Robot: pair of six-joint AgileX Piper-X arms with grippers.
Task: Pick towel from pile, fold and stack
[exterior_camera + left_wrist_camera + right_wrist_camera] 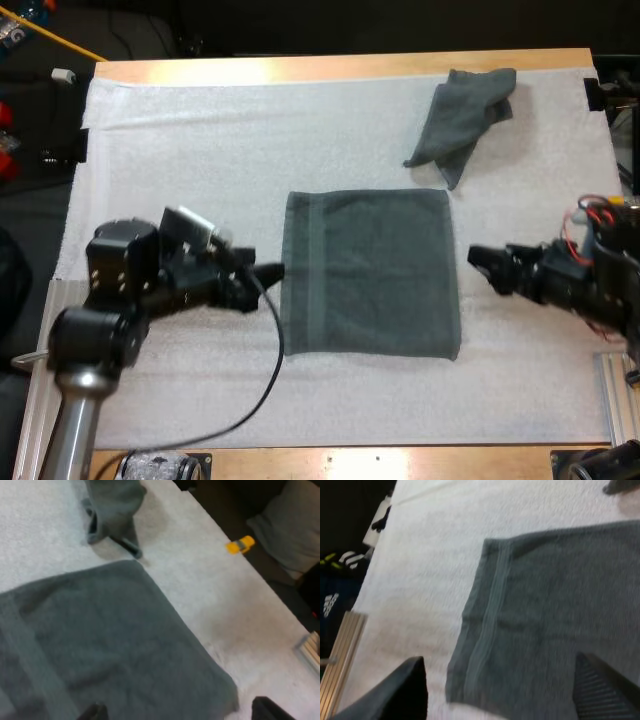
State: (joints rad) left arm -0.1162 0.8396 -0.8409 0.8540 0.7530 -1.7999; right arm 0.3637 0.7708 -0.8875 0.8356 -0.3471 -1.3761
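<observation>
Left end effector and right end effector face each other, jaws parted

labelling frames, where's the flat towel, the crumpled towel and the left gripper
flat towel [375, 275]: high view, middle of its flat face
crumpled towel [462, 118]: high view, middle of the bunched cloth
left gripper [268, 272]: high view, midway between its fingertips

A dark grey-green towel lies flat on a white mat, a band along one edge. The right gripper holds its black fingers wide apart, one over the mat, one over the towel.
</observation>
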